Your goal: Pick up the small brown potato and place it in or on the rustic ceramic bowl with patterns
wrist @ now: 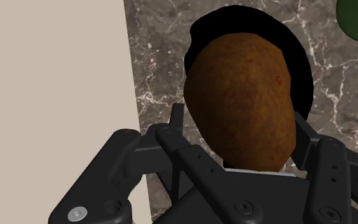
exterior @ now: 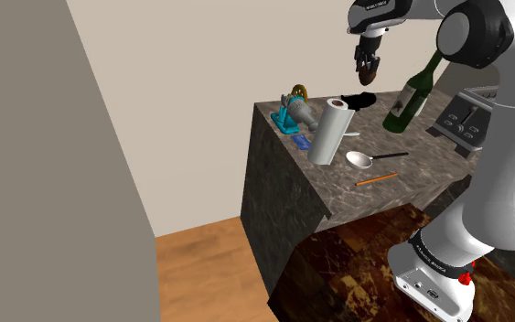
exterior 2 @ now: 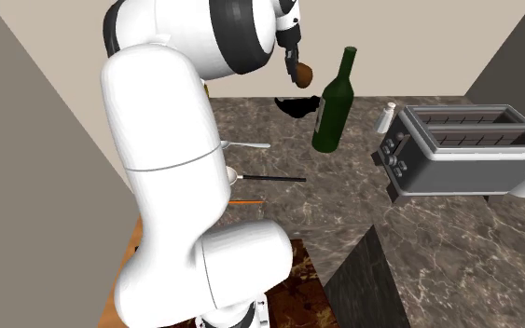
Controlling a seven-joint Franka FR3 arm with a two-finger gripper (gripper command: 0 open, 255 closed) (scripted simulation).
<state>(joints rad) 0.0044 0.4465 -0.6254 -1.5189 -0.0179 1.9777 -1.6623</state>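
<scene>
An orange pencil (exterior: 375,179) lies nearest the front edge of the dark marble counter (exterior: 429,170) in the shoulder view. A black-handled spoon (exterior: 360,160) lies just beyond it at its 11 o'clock. A white paper towel roll (exterior: 328,131) stands at the spoon's 10 o'clock, with a blue object (exterior: 292,119) behind the roll at its 10 o'clock. Farther back, a green wine bottle (exterior: 411,96) stands at 3 o'clock of the black bowl (exterior: 359,101), and a grey toaster (exterior: 464,119) sits at the bottle's 4 o'clock. The black gripper (exterior: 368,64) hangs at the bowl's 12 o'clock, above and clear of it. Its fingers are closed around the brown potato (wrist: 244,102). In the wrist view, the bowl's dark rim rings the clasped potato.
</scene>
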